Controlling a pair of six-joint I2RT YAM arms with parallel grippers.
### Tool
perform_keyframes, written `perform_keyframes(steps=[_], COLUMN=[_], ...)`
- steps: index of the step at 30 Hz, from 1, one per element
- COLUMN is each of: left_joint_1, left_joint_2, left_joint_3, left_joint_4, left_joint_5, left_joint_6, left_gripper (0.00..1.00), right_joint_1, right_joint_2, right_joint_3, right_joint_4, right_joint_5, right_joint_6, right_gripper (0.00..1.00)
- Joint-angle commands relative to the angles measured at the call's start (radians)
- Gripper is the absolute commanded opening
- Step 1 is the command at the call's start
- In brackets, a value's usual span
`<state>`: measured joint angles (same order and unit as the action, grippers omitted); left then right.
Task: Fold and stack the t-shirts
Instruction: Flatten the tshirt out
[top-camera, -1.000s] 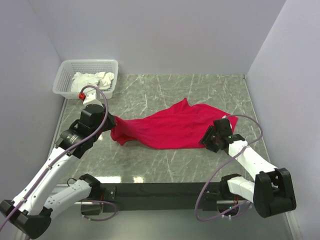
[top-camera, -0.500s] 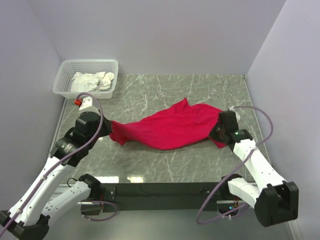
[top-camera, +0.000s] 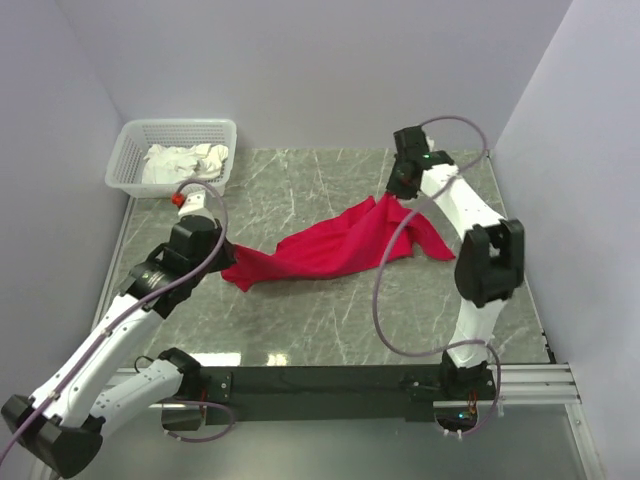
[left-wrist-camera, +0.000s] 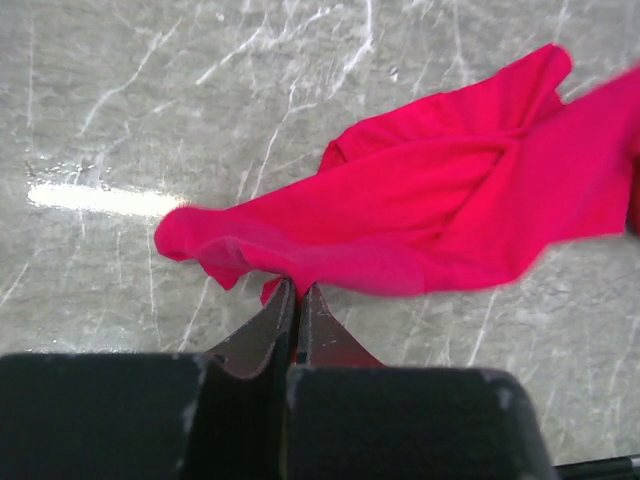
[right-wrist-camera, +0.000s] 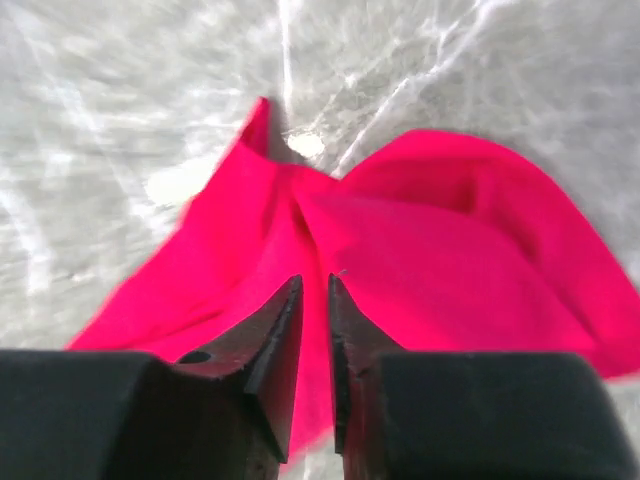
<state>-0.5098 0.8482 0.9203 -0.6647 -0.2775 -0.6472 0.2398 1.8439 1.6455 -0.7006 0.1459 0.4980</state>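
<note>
- The bright red short-sleeved t-shirt (top-camera: 330, 248), of thin soft fabric with no print, lies unfolded near the middle of the grey, white-veined marble-pattern desk (top-camera: 300, 320). It is drawn into a long slanting band between the two arms.
- The left gripper (top-camera: 223, 258) sits at the near-left end of the band. In the left wrist view its black jaws are pressed fully together on a bunched edge of the t-shirt, and cloth spills out on either side of the tips. We judge this hold to be an anchor against which the cloth can be pulled flat.
- The right gripper (top-camera: 397, 195) is reached out to the far end, at the pointed peak of the cloth. In the right wrist view its jaws stand a narrow slit apart, with red fabric below and beyond them. We see nothing clamped between them. The view is blurred, so we cannot confirm contact.
- We judge the right gripper is placed to take that peak so the t-shirt can be spread.
- The fabric is matte and limp, gathered in soft ridges, with one lobe lapped over at the right. We expect it to sag and bunch unless it is held at two points.
- The desk surface is glossy and shows a bright reflection, so cloth should slide on it easily.
- A white plastic lattice basket (top-camera: 130, 160) holding crumpled white cloth (top-camera: 185, 160) stands at the far-left corner, well apart from the t-shirt.
- No fold is made yet, and we judge the task to be at an early stage.
</note>
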Motion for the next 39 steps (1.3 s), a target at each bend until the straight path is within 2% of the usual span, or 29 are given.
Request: perform_keyframes(steps=[1,4,7,8,12,14,17,20,27,31,39], left_joint_1=[0.005,0.013,0.033,0.039,0.083,0.102,0.135,0.151,0.159,0.159,0.162], left_joint_2=[0.032,0.081,0.117,0.126,0.126,0.114,0.086,0.065,0.069,0.063,0.049], left_joint_3=[-0.006,0.0,0.003,0.002,-0.023,-0.046,-0.084,-0.115,-0.117,-0.12,-0.129], left_joint_4=[0.102,0.132,0.152,0.155,0.185,0.204,0.246,0.274,0.258,0.244,0.235], left_joint_5=[-0.014,-0.054,-0.071,-0.074,-0.081,-0.086,-0.075,-0.062,-0.037,-0.035,-0.043], left_joint_6=[0.011,0.035,0.067,0.075,0.129,0.147,0.187,0.205,0.173,0.166,0.155], left_gripper=[0.01,0.01,0.01,0.01,0.01,0.01,0.01,0.01,0.01,0.01,0.01], right_joint_1=[0.01,0.016,0.016,0.013,0.003,-0.026,-0.095,-0.151,-0.174,-0.174,-0.172], right_joint_2=[0.055,0.043,-0.089,-0.165,-0.322,-0.398,-0.451,-0.436,-0.338,-0.304,-0.247], right_joint_3=[0.095,0.082,-0.116,-0.232,-0.516,-0.678,-0.817,-0.874,-0.898,-0.894,-0.822], right_joint_4=[-0.036,-0.028,0.059,0.081,0.188,0.298,0.418,0.487,0.588,0.65,0.664], right_joint_5=[0.055,0.041,-0.008,-0.023,-0.088,-0.181,-0.245,-0.313,-0.342,-0.295,-0.275], right_joint_6=[-0.056,-0.093,-0.095,-0.092,-0.021,0.013,0.053,0.05,0.057,0.05,0.022], right_gripper=[0.37,0.5,0.51,0.51,0.5,0.5,0.5,0.5,0.5,0.5,0.49])
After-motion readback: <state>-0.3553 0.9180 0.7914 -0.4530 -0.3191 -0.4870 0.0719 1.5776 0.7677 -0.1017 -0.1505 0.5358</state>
